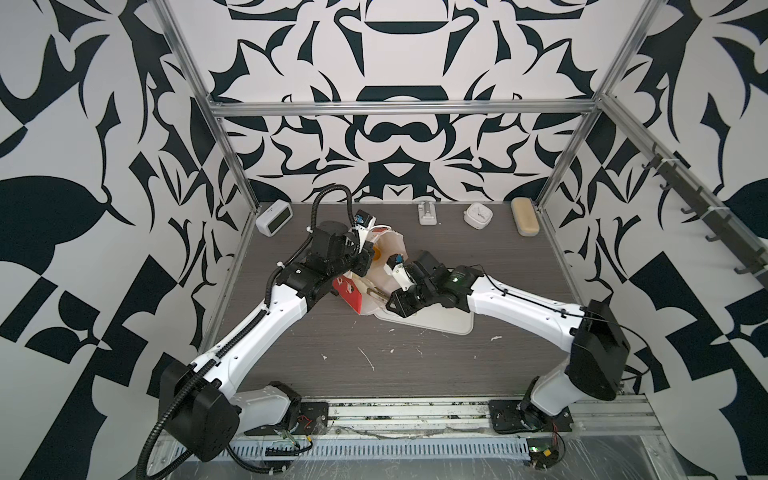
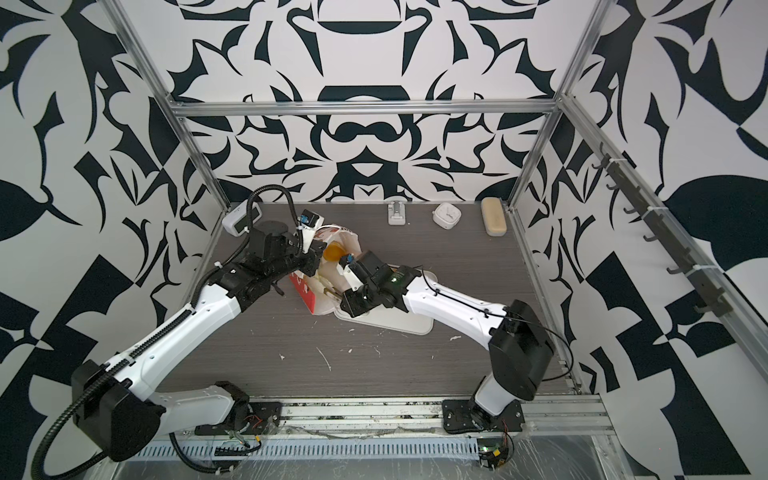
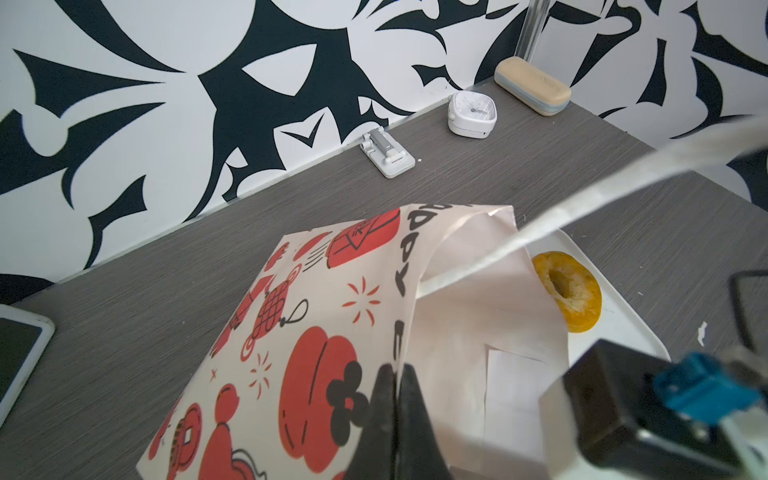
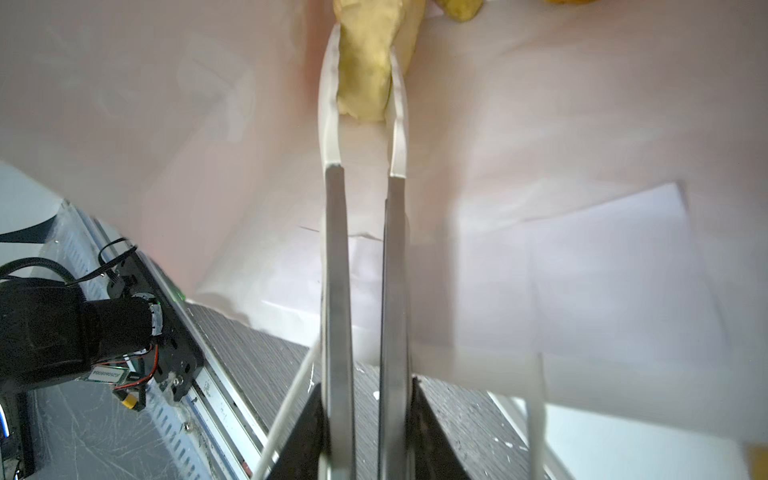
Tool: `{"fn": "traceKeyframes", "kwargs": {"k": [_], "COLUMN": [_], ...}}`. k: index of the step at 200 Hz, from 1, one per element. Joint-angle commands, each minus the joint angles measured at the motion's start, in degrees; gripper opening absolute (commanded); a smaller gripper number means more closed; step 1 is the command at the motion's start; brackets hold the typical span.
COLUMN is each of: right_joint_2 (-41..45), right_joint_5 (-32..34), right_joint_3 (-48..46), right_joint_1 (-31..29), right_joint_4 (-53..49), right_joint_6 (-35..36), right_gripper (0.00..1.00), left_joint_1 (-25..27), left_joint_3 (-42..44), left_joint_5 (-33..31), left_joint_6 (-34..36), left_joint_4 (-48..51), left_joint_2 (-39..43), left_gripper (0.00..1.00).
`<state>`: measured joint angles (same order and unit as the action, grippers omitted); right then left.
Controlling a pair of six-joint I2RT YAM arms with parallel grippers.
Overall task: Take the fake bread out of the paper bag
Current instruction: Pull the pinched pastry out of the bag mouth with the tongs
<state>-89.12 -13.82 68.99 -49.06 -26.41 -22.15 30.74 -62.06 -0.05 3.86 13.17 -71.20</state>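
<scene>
Two grips: left fingers (image 3: 417, 419) pinch paper bag (image 3: 316, 332); right fingers (image 4: 334, 249) clamp bread (image 4: 365, 75) inside.

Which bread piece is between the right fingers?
The pale yellow piece deep inside the paper bag, pinched between the fingers of the right gripper. The ring bagel lies untouched outside, on the white tray.

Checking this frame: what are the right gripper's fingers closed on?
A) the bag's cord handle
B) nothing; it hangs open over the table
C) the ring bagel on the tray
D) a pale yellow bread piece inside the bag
D: in the right wrist view the right gripper pinches a pale yellow bread piece between its fingertips, inside the paper bag; the ring bagel lies apart on the tray.
</scene>
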Motion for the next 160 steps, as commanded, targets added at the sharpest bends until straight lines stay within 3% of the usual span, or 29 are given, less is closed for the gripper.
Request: {"fn": "traceKeyframes", "kwargs": {"k": [1, 84, 160], "right_joint_2": [4.7, 12.2, 13.2], "right_joint_5": [2.8, 2.0, -5.3], "right_joint_3": [-1.3, -5.9, -8.0], "right_joint_1": [1.0, 3.0, 7.1], "right_joint_4": [0.5, 0.3, 8.4], "right_joint_6": [-0.8, -1.8, -7.2], "right_gripper": [0.09, 0.07, 0.07], "left_joint_1": [-0.4, -0.4, -0.3], "left_joint_3": [0.6, -0.3, 0.9], "left_joint_5": [-0.6, -0.6, 1.8], "left_joint_6": [-0.4, -0.5, -1.2], "left_joint_4": [0.6, 0.5, -1.2], "left_joint_2": [1.0, -1.4, -4.1], "left_gripper": [0.00, 0.00, 0.00]}}
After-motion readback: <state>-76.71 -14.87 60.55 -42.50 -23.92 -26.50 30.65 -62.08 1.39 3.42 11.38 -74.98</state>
